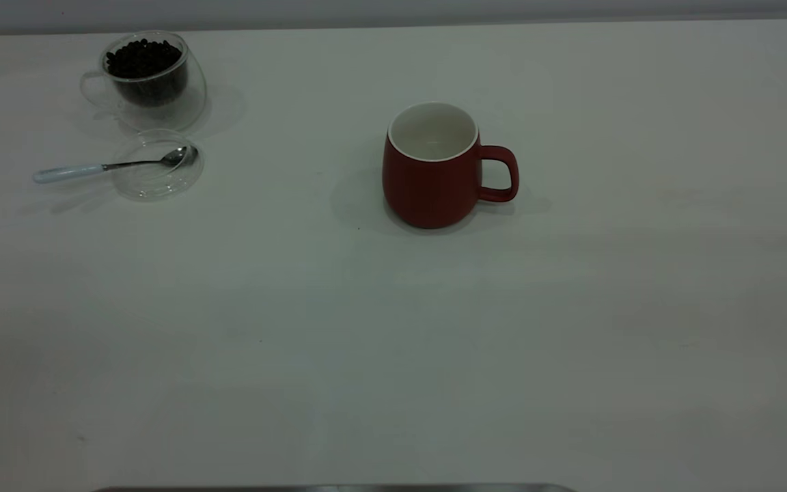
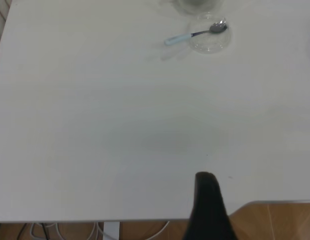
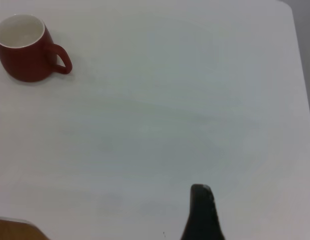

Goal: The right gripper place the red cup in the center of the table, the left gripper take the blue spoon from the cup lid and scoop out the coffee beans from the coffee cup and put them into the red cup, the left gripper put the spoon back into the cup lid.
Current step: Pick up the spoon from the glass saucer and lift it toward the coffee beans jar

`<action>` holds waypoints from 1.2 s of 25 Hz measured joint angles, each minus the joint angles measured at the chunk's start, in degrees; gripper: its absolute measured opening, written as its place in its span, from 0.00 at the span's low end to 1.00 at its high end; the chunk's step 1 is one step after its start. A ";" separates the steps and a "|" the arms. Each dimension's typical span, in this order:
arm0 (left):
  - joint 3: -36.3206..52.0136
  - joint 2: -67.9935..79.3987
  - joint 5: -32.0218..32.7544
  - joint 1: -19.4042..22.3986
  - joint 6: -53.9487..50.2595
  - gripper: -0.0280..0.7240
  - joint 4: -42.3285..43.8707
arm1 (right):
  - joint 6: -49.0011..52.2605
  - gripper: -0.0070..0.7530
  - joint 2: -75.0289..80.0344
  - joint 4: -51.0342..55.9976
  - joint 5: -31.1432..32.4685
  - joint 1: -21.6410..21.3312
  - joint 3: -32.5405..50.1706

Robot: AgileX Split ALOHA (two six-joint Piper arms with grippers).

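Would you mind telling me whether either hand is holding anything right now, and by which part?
Nothing is held. The blue spoon lies on the cup lid, the red cup stands alone, and both hands are far back.

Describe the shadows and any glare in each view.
Exterior view: the dark red ceramic mug casts a soft shadow toward the left; the clear glass cup of beans shows faint rim highlights. Left wrist view: the shiny spoon bowl glints. Right wrist view: even light, faint shadows.

Wooden floor (image 2: pixel 275 220) beneath, cables (image 2: pixel 54 231)
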 joint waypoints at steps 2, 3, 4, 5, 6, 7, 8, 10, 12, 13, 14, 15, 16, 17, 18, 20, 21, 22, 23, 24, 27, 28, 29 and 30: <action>0.00 0.00 0.00 0.00 0.00 0.83 0.00 | -0.02 0.79 -0.98 0.00 0.13 -0.07 0.05; 0.00 0.00 0.00 0.00 0.00 0.83 0.00 | -0.06 0.79 -1.17 0.05 0.20 -0.07 0.10; 0.00 0.00 0.00 0.00 0.00 0.83 0.00 | -0.06 0.79 -1.24 0.06 0.25 -0.07 0.17; 0.00 0.00 0.00 0.00 0.00 0.83 0.00 | -0.06 0.79 -1.24 0.06 0.25 -0.07 0.17; 0.00 0.00 0.00 0.00 0.12 0.83 0.00 | -0.06 0.79 -1.24 0.06 0.25 -0.07 0.23; 0.00 0.00 0.00 0.00 0.12 0.83 0.00 | -0.06 0.79 -1.24 0.06 0.25 -0.07 0.23; 0.00 0.00 0.00 0.00 0.12 0.83 0.00 | -0.06 0.79 -1.24 0.06 0.25 -0.07 0.23; 0.00 0.00 0.00 0.00 0.12 0.83 0.00 | -0.06 0.79 -1.24 0.06 0.25 -0.20 0.23; 0.00 0.00 0.00 0.00 0.12 0.83 0.00 | -0.06 0.79 -1.24 0.06 0.25 -0.90 0.23; 0.00 0.00 0.00 0.00 0.12 0.83 0.00 | -0.06 0.79 -1.24 0.06 0.25 -1.33 0.23; 0.00 0.00 0.00 0.00 0.12 0.83 0.00 | -0.06 0.79 -1.24 0.06 0.25 -1.53 0.23; 0.00 0.00 0.00 0.00 0.12 0.83 0.00 | -0.06 0.79 -1.24 0.06 0.25 -1.63 0.23; 0.00 0.00 0.00 0.00 0.12 0.83 0.00 | -0.06 0.79 -1.24 0.06 0.25 -1.69 0.23; 0.00 0.00 0.00 0.00 0.12 0.83 0.00 | -0.06 0.79 -1.24 0.06 0.25 -1.69 0.23; 0.00 0.00 0.00 0.00 0.12 0.83 0.00 | -0.08 0.79 -1.24 0.06 0.25 -1.74 0.23; 0.00 0.00 0.00 0.00 0.12 0.83 0.00 | -0.08 0.79 -1.24 0.06 0.25 -1.75 0.23; 0.00 0.00 0.00 0.00 0.12 0.83 0.00 | -0.08 0.79 -1.24 0.06 0.25 -1.75 0.23; 0.00 0.00 0.00 0.00 0.12 0.83 0.00 | -0.08 0.79 -1.24 0.06 0.25 -1.75 0.23; 0.00 0.00 0.00 0.00 0.12 0.83 0.00 | -0.08 0.79 -1.24 0.06 0.25 -1.75 0.23; 0.00 0.00 0.00 0.00 0.12 0.83 0.00 | -0.08 0.79 -1.24 0.06 0.25 -1.75 0.23; 0.00 0.00 0.00 0.00 0.12 0.83 0.00 | -0.08 0.79 -1.24 0.06 0.25 -1.75 0.23; 0.00 0.00 0.00 0.00 0.12 0.83 0.00 | -0.08 0.79 -1.24 0.06 0.25 -1.75 0.23; 0.00 0.00 0.00 0.00 0.12 0.83 0.00 | -0.08 0.79 -1.24 0.06 0.25 -1.75 0.23; 0.00 0.00 0.00 0.00 0.12 0.83 0.00 | -0.08 0.79 -1.24 0.06 0.25 -1.75 0.23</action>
